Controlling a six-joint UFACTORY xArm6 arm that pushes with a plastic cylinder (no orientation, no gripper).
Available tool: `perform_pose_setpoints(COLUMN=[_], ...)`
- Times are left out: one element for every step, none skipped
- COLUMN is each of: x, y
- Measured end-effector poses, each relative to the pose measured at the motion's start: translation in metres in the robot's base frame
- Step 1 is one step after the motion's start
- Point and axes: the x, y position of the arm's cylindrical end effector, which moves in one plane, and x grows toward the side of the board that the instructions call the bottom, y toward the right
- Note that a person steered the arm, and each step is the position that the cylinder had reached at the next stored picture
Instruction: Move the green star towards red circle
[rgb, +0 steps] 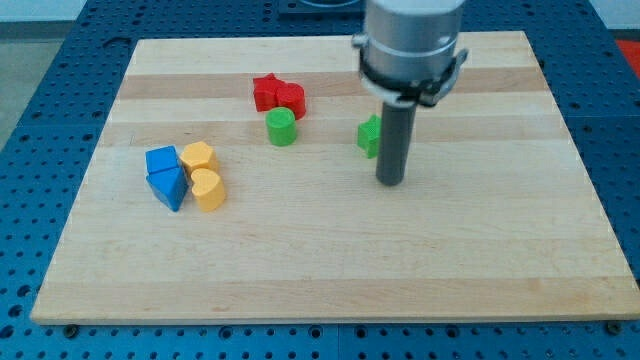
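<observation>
The green star (369, 135) lies right of the board's middle, partly hidden behind my rod. My tip (390, 182) is moving fast at or just over the board just below and right of the star, with a gap between them. The red circle (291, 98) sits up and to the left, pressed against a red star (266, 92). A green cylinder (282, 127) stands between the green star and the red pair, just below the red circle.
At the view's left is a cluster: a blue cube (161, 160), a blue triangular block (169, 187), a yellow hexagon (199, 156) and a yellow heart (208, 188). The wooden board (320, 260) ends in edges on all sides.
</observation>
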Motion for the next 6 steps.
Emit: perform_pose_setpoints(x=[-0.042,-0.080,-0.101,-0.109,-0.108,-0.082], y=[0.004,0.002,-0.010,-0.024,0.026,0.051])
